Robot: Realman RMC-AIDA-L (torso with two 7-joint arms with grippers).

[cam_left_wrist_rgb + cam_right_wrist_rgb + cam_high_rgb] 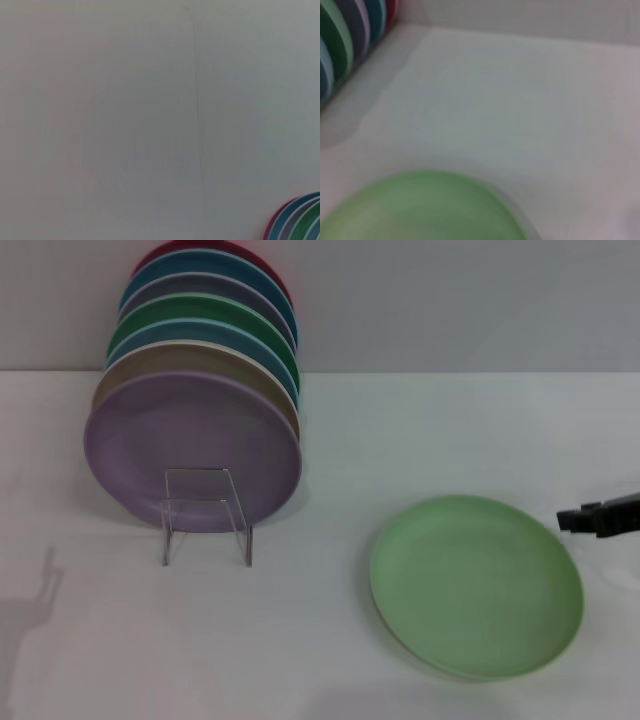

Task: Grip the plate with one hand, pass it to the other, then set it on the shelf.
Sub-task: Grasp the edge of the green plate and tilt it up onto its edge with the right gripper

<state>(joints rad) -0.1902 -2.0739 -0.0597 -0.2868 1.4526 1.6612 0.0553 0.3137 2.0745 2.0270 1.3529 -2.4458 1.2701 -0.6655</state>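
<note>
The light pastel-green plate [476, 585] lies flat on the white table at the right front. It also shows in the right wrist view [420, 207], close below the camera. My right gripper [572, 519], small and black on a thin black arm, reaches in from the right edge. It hovers just beyond the plate's far right rim and is apart from it. My left gripper is out of view; only a faint shadow falls on the table at the far left.
A wire shelf rack [205, 515] at the left back holds several upright plates, with a lilac plate [190, 445] in front. The stack's edge shows in the left wrist view [300, 220] and the right wrist view [350, 35]. A grey wall stands behind.
</note>
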